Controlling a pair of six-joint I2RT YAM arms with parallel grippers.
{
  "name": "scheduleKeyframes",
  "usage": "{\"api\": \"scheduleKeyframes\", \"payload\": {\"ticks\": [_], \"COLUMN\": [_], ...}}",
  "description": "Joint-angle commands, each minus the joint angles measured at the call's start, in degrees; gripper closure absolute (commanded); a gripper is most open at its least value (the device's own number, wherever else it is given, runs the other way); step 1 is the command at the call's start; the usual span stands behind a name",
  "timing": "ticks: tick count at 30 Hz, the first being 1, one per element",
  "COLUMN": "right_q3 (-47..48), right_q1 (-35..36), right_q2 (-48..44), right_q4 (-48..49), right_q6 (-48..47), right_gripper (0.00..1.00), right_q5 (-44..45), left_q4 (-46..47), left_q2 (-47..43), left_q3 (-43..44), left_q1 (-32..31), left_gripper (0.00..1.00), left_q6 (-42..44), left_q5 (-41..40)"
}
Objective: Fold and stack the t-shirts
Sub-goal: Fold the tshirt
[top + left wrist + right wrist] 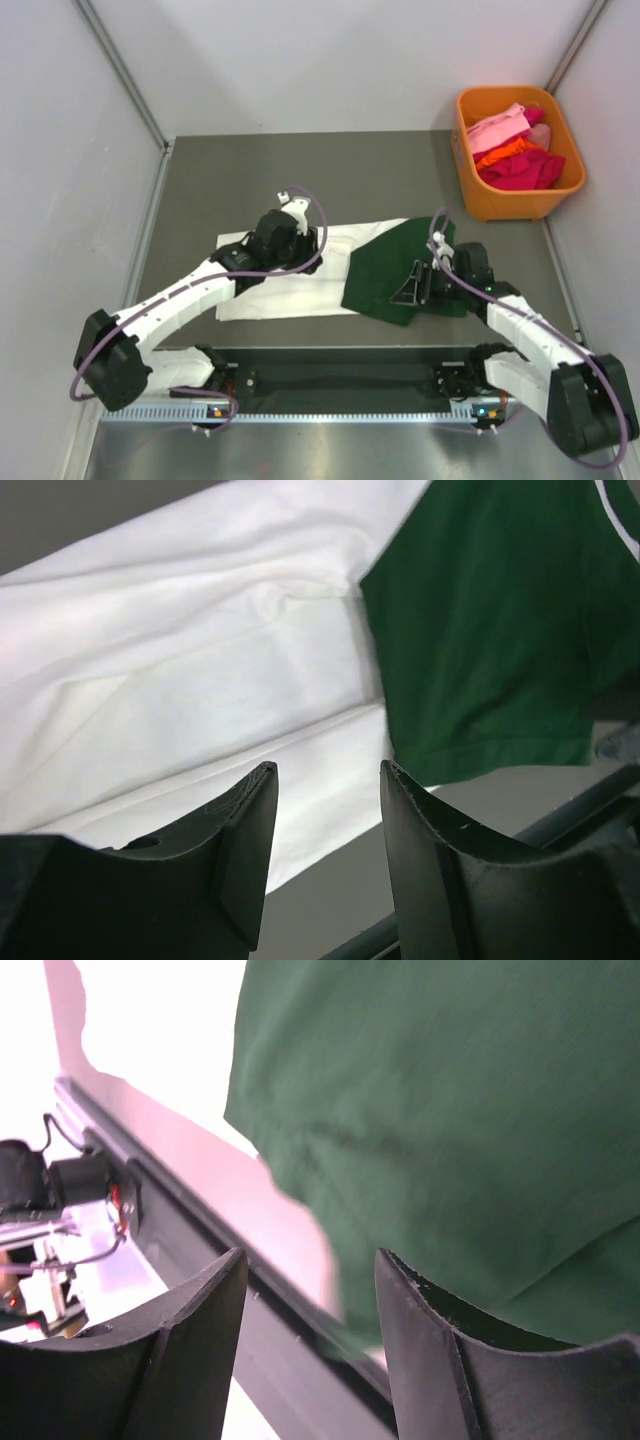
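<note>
Top external shows the cream-white t-shirt flat mid-table with the dark green t-shirt overlapping its right end, both probably limp and best pinched at hem corners, while the left gripper and right gripper have their jaws parted, holding nothing.
</note>
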Motion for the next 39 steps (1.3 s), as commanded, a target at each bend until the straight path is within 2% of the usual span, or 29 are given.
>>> {"api": "scheduleKeyframes", "payload": {"ticks": [1,8,11,15,19,22,25,28,34,39], "right_q3": [-0.6,1.8,3.6,6.1,9.9,12.9,14.5,14.6,16.4,18.1], "right_q1": [1.4,1.6,1.5,1.5,0.1,-2.0,-6.0,-9.7,-11.5,-11.7], "right_q2": [-5.5,-11.3,-11.3,-9.9,-5.3,-1.9,2.3,5.7,16.3,21.8], "right_q4": [-2.6,-9.1,-11.7,-12.0,-9.5,-8.1,-5.6,-1.5,4.9,7.7], "right_q6": [2.4,2.0,1.9,3.2,2.6,1.1,0.1,0.1,1.5,2.3], "right_gripper": [0.45,0.44,0.39,0.42,0.45,0.48,0.50,0.51,0.55,0.60], "right_q5": [-1.5,3.5,11.8,26.5,31.9,35.8,36.8,33.3,28.8,27.0], "left_q4": [-2.5,-4.1,-5.1,-7.0,-6.9,-6.4,-5.2,-4.1,-0.5,-1.0], "left_q2": [-2.0,-2.5,-2.9,-4.0,-5.7,-5.9,-6.1,-7.0,-11.3,-15.0], "left_q3": [1.2,1.2,0.5,-0.2,-2.2,-3.4,-5.2,-7.4,-12.9,-14.8], "left_q1": [3.1,4.5,6.0,8.1,8.5,9.6,13.9,18.6,26.9,32.4], "left_gripper": [0.49,0.50,0.49,0.49,0.49,0.49,0.50,0.51,0.53,0.55], "left_q6": [-3.3,-5.0,-6.0,-6.5,-6.2,-7.8,-9.8,-12.6,-18.5,-20.0], "left_q5": [-2.1,-4.6,-6.6,-11.4,-18.4,-20.4,-20.3,-19.9,-17.7,-18.4]}}
